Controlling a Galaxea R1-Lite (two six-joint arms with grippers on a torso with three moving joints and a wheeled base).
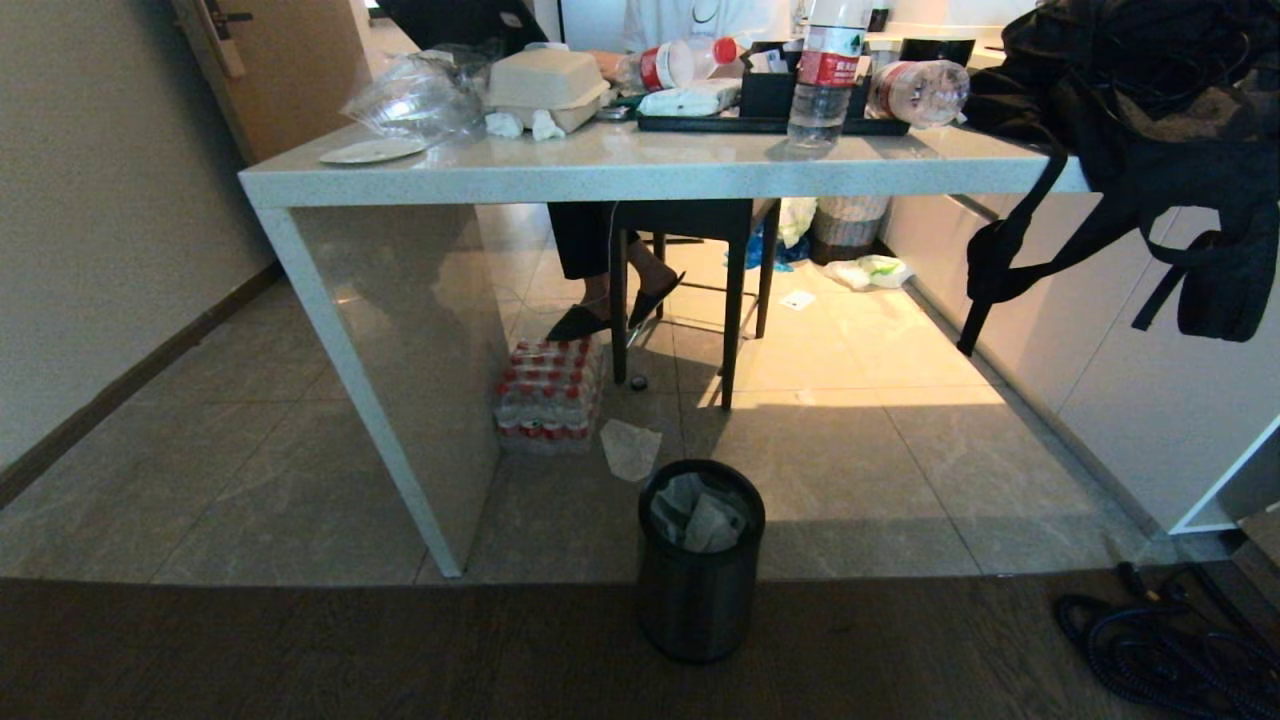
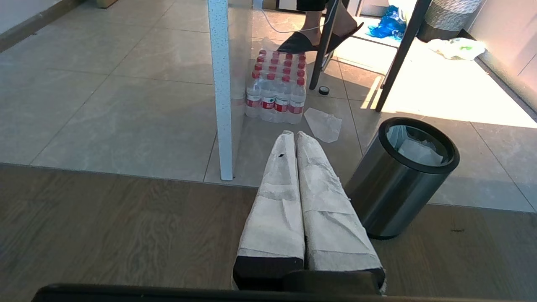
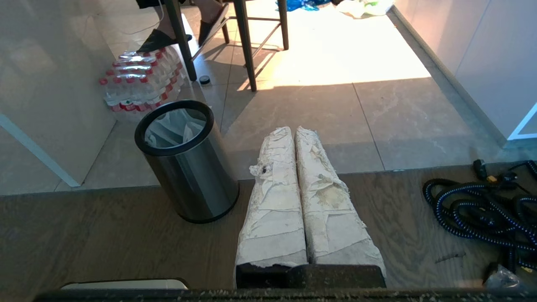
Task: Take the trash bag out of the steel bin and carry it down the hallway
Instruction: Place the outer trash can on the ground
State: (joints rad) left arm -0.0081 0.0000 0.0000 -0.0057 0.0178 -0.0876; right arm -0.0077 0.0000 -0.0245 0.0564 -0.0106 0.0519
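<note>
Head view: steel bin [image 1: 700, 560] stands upright on the seam where grey tile meets dark wood floor, just off the corner of the white table [image 1: 640, 165]; trash bag [image 1: 700, 512] sits crumpled inside it, below the black rim, handles not distinguishable. Neither arm shows here. Left wrist view: left gripper [image 2: 292, 135] hangs low over the wood floor, taped fingers pressed together, holding nothing; the bin is just beside it, on the robot's right and slightly ahead. Right wrist view: right gripper [image 3: 293, 131] also pressed together and empty; the bin is near, to its left and about level with the fingertips. So the bin sits between the two arms, mouth up, axis vertical, and either arm would need to rise above the rim and come down into it; neither looks clearly nearer, my read. Room: water bottle pack [image 1: 548, 390] and a flat wrapper [image 1: 630, 448] on the tile behind the bin, a seated person's feet [image 1: 610, 310] under the table, coiled cable [image 3: 478, 209] on the wood to the right.
</note>
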